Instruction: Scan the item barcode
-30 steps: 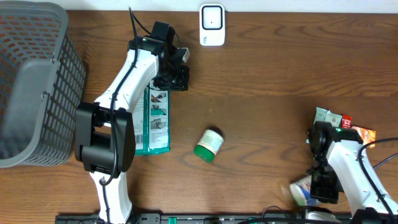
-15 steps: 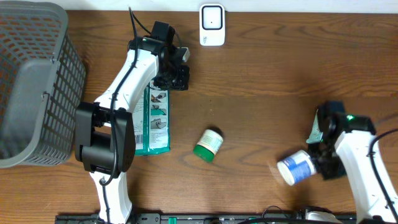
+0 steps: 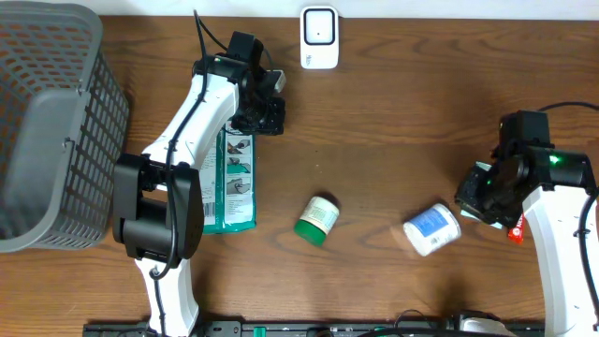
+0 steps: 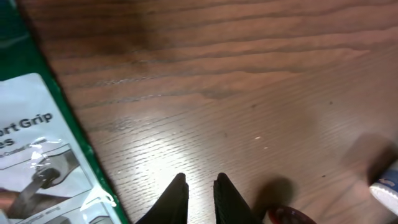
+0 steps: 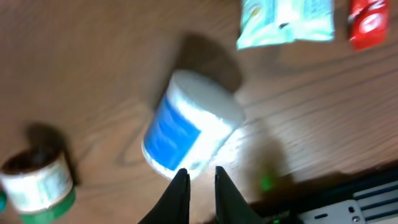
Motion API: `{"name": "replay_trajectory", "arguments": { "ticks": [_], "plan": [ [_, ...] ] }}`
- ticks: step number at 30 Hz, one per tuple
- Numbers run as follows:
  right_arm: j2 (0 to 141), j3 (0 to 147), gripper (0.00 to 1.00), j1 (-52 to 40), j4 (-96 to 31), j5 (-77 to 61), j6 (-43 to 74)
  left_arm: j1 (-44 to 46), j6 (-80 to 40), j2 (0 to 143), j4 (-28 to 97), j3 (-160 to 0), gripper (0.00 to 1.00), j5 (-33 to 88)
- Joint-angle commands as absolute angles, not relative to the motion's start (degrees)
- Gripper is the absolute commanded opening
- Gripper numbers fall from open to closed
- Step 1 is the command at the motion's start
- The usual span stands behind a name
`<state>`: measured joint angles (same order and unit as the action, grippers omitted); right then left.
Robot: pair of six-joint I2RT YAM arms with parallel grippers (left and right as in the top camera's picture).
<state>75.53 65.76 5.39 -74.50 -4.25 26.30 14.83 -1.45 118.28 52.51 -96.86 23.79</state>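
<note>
The right pincer point(image 5: 199, 173) has its fingers drawn almost together with only a slit between them, and it grasps nothing. Just past its tips, at about 12 o'clock in the wrist view, the white bottle point(image 5: 189, 127) lies on its side on the wooden table point(image 3: 402, 122), free of any grip. From overhead the bottle sits at roughly 8 o'clock of that pincer, close by but apart. To do the step well, the fingers would have to spread wider than the bottle's body, come down across its round side rather than its ends so that it cannot roll away, and close firmly. Then the label should be turned to face the white scanner point(image 3: 319, 37), which stands at 11 o'clock from the bottle at the table's far edge. The bottle is a squat white cylinder with a blue label wrapped round its middle. The wrist view is blurred, so the barcode may be on that label, but I cannot make it out. The left pincer point(image 4: 200, 180) is likewise nearly closed and empty, hovering beside a green package point(image 3: 229, 183).
</note>
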Motion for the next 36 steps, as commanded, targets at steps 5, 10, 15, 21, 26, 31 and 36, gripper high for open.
{"name": "replay_trajectory", "arguments": {
  "ticks": [5,10,15,21,26,31,36],
  "plan": [
    [75.77,59.51,0.13,4.43,-70.13,-10.24,23.77,14.92,-1.13,117.14,51.96,-97.45,0.22,20.88],
    [75.77,53.08,0.08,2.79,-63.16,-11.62,26.28,14.90,-1.13,117.14,51.75,-97.45,0.22,20.91],
    [75.77,49.32,0.03,1.48,-53.17,-10.76,26.09,14.92,-1.13,117.14,51.51,-97.45,0.22,20.91],
    [75.77,46.41,0.01,1.41,-47.33,-7.97,28.25,14.92,-1.10,117.14,51.94,-97.45,0.22,20.91],
    [75.77,46.33,0.01,1.41,-45.76,-7.79,28.23,14.92,-1.10,117.14,51.72,-97.45,0.22,20.91],
    [75.77,46.33,0.01,1.41,-46.70,-7.81,28.23,14.92,-1.10,117.14,51.72,-97.45,0.22,20.91],
    [75.77,46.33,0.01,1.41,-48.60,-8.03,28.23,14.92,-1.10,117.14,51.72,-97.45,0.22,20.88]
  ]
}}
